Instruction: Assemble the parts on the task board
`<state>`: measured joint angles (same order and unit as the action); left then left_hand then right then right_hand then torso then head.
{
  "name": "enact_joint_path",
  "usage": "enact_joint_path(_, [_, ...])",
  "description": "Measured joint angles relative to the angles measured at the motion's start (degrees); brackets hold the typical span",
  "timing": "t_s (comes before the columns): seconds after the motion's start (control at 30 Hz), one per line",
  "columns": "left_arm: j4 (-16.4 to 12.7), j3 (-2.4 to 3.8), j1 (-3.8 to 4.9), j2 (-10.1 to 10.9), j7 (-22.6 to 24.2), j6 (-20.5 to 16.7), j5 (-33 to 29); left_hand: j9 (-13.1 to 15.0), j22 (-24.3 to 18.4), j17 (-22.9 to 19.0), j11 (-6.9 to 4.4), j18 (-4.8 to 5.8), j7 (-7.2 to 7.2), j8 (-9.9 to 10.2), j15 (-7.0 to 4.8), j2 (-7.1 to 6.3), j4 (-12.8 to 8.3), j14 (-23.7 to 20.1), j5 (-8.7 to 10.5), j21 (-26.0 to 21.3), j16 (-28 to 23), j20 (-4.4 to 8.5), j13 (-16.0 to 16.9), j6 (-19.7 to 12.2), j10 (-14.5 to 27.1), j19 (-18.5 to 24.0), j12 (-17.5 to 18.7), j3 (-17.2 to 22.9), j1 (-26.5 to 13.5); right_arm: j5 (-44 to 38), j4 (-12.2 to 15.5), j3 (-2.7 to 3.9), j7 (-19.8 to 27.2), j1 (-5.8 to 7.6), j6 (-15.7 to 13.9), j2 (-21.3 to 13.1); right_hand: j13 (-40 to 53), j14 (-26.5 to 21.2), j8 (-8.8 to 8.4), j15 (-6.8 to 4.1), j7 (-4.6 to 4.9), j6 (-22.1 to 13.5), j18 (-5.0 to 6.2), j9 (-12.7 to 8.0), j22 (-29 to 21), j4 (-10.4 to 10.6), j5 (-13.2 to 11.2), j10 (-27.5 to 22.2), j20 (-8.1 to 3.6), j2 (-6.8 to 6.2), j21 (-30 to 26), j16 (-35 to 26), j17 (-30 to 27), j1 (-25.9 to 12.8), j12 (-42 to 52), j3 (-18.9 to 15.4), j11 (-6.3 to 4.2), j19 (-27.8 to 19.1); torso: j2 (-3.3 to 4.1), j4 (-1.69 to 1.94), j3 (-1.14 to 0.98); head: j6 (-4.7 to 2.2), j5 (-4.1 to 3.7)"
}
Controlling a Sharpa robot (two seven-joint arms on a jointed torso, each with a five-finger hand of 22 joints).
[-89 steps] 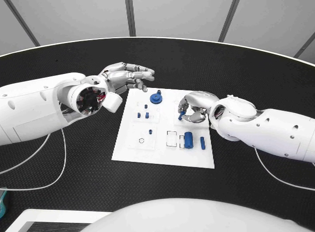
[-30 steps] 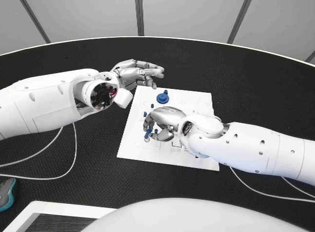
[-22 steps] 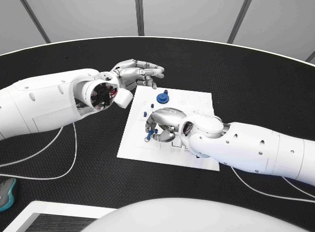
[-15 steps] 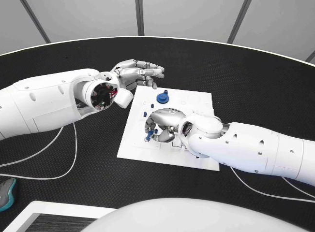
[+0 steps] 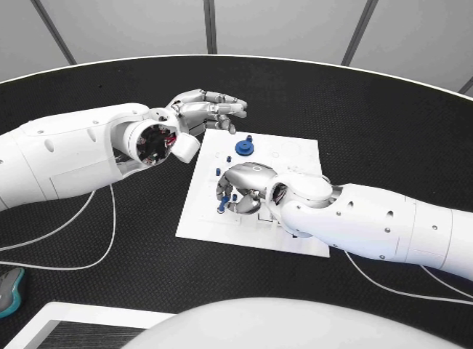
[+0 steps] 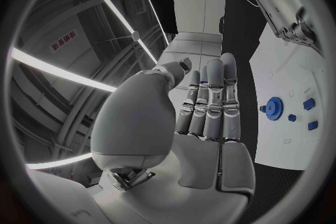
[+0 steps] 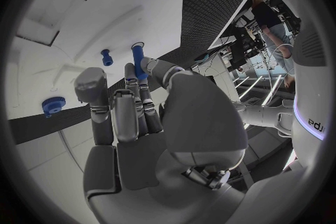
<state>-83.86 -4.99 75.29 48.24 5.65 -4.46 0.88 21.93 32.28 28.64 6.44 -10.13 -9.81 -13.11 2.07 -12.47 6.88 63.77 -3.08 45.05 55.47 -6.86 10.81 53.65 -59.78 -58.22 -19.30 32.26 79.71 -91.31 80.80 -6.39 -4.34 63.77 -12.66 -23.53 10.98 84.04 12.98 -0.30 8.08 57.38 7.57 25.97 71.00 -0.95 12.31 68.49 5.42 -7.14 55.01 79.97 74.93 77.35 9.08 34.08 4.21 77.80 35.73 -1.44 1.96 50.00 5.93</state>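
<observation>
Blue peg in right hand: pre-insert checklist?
1. Right hand holds the blue peg in its fingers: ok.
2. Peg over the task board: ok.
3. Peg tip lined up with a hole: cannot tell, hand covers it.
4. Left hand off the board edge, holding nothing: ok.
5. Blue gear clear of the right hand: ok.

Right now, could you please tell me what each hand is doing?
Left hand: holding nothing, fingers straight and side by side, hovering off the board's far corner.
Right hand: pinching a blue peg over the white board.
</observation>
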Motion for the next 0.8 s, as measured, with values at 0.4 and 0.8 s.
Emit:
enact_joint_path(0.4, [0.08, 0.0, 0.0, -0.14, -0.07, 0.1, 0.0, 0.05, 0.01, -0.01, 0.0, 0.0, 0.0, 0.0, 0.0, 0.0, 0.0, 0.0, 0.0, 0.0, 0.0, 0.0, 0.0, 0.0, 0.0, 0.0, 0.0, 0.0, 0.0, 0.0, -0.51, -0.16, -0.17, -0.16, 1.52, 0.49, -0.01, 0.0, 0.25, 0.0, 0.02, -0.17, 0.0, 0.0, 0.0, 0.0, 0.0, -0.05, 0.0, 0.0, 0.0, 0.0, -0.01, 0.0, 0.0, 0.0, 0.05, 0.0, -0.01, -0.03, -0.01, 0.0, 0.09])
enact_joint_path(0.8, [0.14, 0.0, 0.0, -0.22, -0.13, 0.17, 0.0, 0.04, 0.01, -0.01, 0.0, 0.0, 0.0, 0.0, 0.0, 0.0, 0.0, 0.0, 0.0, 0.0, 0.0, 0.0, 0.0, 0.0, 0.0, 0.0, 0.0, 0.0, 0.0, 0.0, -0.74, -0.21, -0.91, -0.19, 3.09, 0.75, 0.24, 0.0, 0.24, 0.0, 0.51, -0.28, 0.0, 0.0, -0.27, -0.05, 0.23, -0.13, -0.21, -0.09, -0.77, 0.0, -0.01, -0.08, 0.01, -0.06, 0.13, -0.21, -0.01, -0.06, -0.07, 0.0, -0.04])
